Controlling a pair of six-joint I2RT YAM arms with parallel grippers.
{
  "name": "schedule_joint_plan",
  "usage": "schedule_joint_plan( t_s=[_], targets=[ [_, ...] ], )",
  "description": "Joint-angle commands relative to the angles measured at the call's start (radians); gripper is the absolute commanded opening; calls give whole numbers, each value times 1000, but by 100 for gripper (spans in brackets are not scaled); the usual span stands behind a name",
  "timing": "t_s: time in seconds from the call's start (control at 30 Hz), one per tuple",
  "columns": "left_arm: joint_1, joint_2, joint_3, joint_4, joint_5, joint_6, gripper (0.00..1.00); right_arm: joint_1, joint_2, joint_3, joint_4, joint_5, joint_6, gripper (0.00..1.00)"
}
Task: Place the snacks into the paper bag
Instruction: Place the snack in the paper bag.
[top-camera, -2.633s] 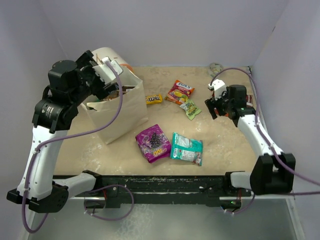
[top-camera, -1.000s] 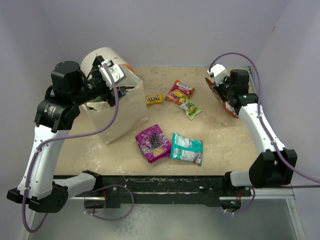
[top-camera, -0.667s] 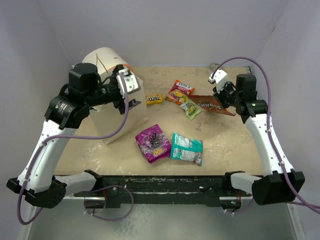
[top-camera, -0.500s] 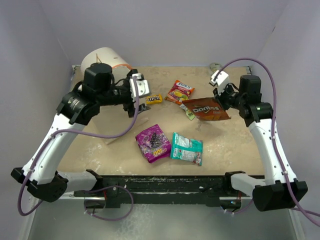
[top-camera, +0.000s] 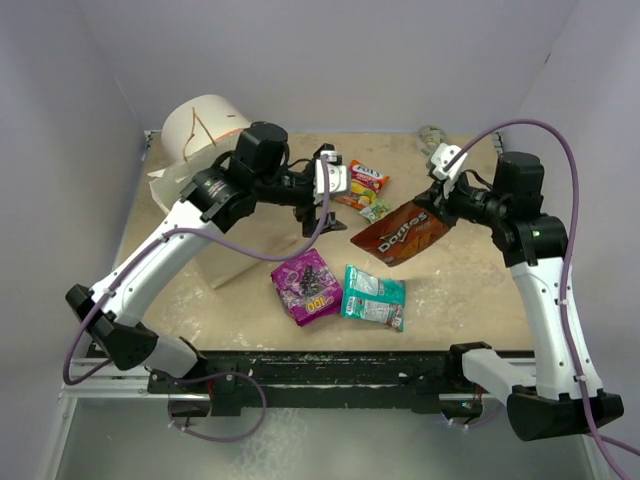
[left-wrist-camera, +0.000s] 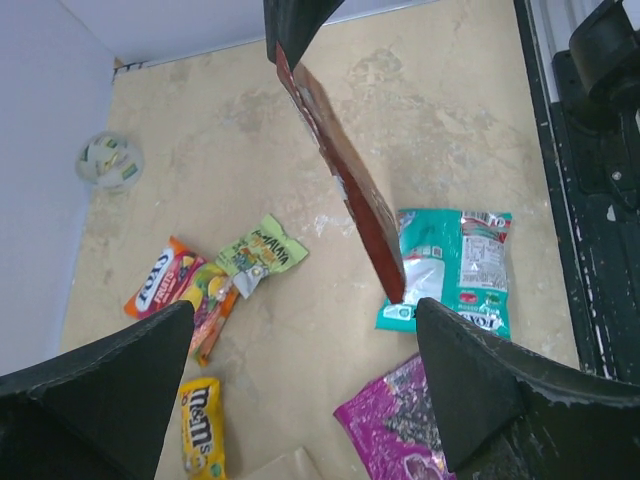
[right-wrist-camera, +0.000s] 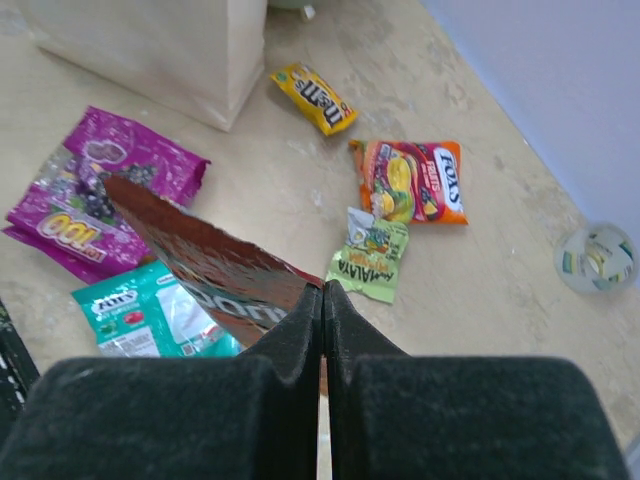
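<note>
Both arms have swung in toward the middle since the earlier frame. The right jaws are clamped on one end of the dark brown packet (top-camera: 400, 233), which hangs tilted above the counter (top-camera: 470, 290). The left jaws stand wide apart, empty, near that packet. The purple packet (top-camera: 307, 285) and teal packet (top-camera: 373, 296) lie below; the paper bag (top-camera: 240, 262) stands left of them.

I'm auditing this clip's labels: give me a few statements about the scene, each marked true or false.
The right gripper is shut on the brown packet. True.
The left gripper holds the purple packet. False: it is open and empty; that packet lies on the table.
The teal packet lies beside the purple packet. True.
The yellow bag is inside the paper bag. False: it lies on the table outside it.
</note>
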Motion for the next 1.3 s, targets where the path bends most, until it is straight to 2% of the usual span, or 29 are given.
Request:
schedule_joint_plan(
  t_s=[0.0,0.07,0.4,0.63,0.77,1.0,1.27],
  targets=[
    [-28,49,38,156,48,-122,95,3,-36,68,30,-104,64,0],
    [-42,73,28,210,51,-231,94,3,-46,69,44,-110,88,0],
    [-106,145,-23,377,102,-529,88,3,-64,58,95,-86,176,0],
    [-134,139,-78,390,-33,-532,77,3,-80,51,103,-80,204,0],
    [-133,124,-134,405,-37,-525,71,2,-86,52,112,-68,222,0],
    [-134,104,-209,453,-5,-503,52,1,-89,48,123,-62,238,0],
    [-132,81,-214,459,10,-464,12,1,-105,19,137,-46,239,0]
  ],
)
